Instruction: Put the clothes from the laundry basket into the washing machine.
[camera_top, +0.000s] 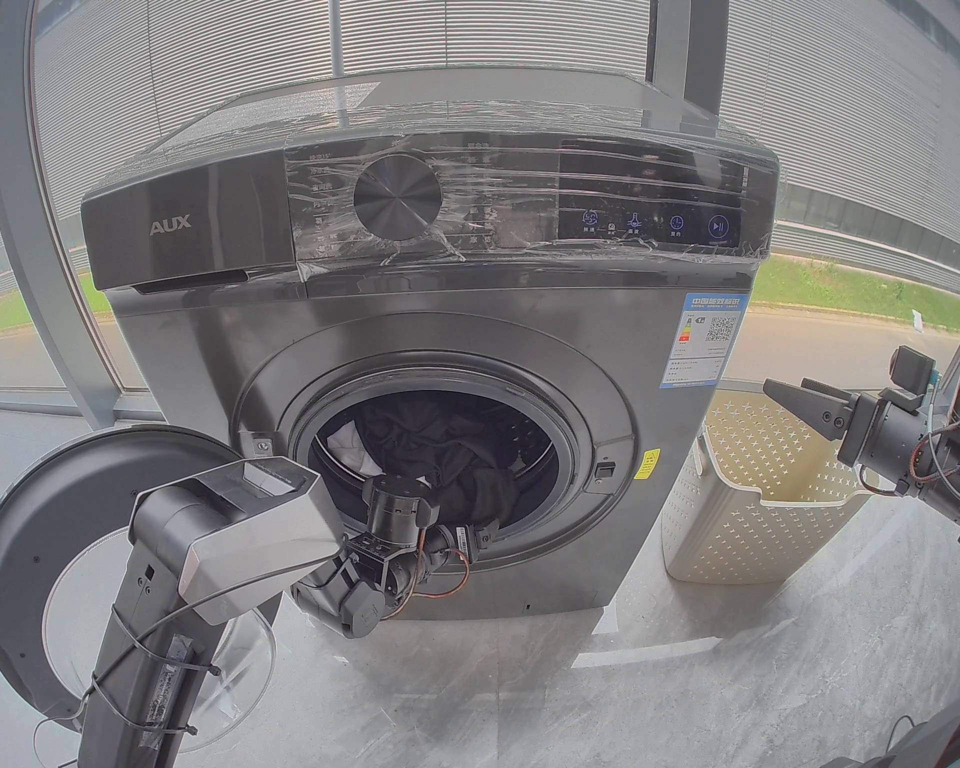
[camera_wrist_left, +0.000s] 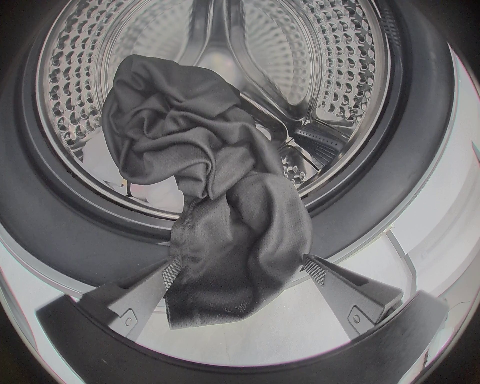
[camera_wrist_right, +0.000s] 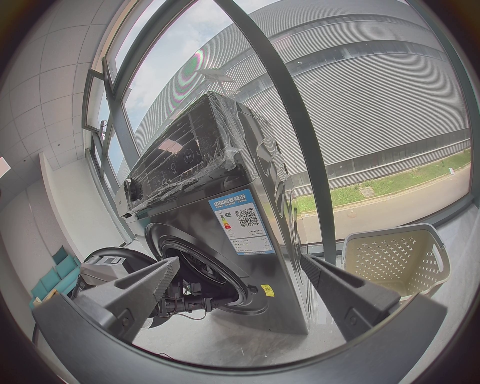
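Garment (camera_wrist_left: 210, 175) across drum lip (camera_wrist_left: 65, 225) (fingers (camera_wrist_left: 145, 295) apart)

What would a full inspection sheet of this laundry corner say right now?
Surface: pale, glossy stone-look floor.
Job's things: grey front-loading washing machine, door swung open; dark garment partly in the drum, its tail draped out over the door seal; cream laundry basket beside the machine, no clothes seen inside.
Clutter: nothing seen.
Grippers: left pincer open at the drum mouth, fingers either side of the garment's tail; right pincer open, in the air by the basket.
Cables: wires looped at the left wrist.
Surroundings: windows, grey building and grass outside.
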